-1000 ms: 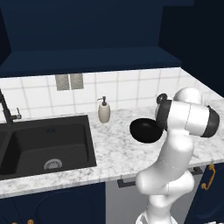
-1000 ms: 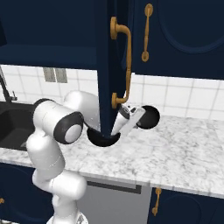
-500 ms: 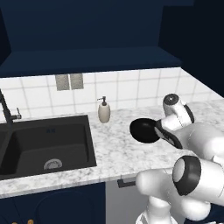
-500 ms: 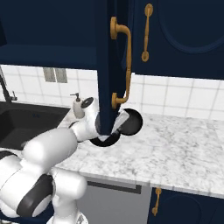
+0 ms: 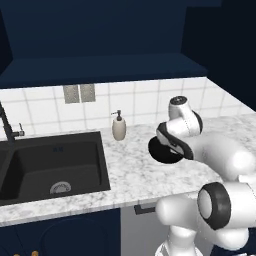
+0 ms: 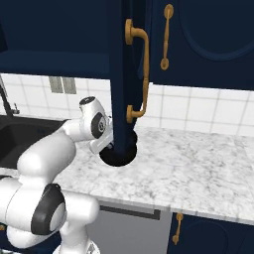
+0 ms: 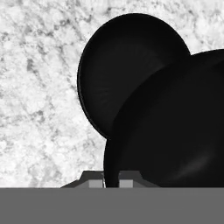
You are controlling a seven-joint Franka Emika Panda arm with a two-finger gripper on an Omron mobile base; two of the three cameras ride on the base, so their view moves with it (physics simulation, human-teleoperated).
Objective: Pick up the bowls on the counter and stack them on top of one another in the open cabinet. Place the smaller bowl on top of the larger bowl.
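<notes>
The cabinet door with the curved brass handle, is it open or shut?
Open. The cabinet door shows edge-on in the right base view, swung out over the counter and hiding part of a black bowl.

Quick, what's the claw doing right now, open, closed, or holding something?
Claw: fingertips straddle the rim of the nearer bowl on the counter; whether it is clamped shut cannot be told.
</notes>
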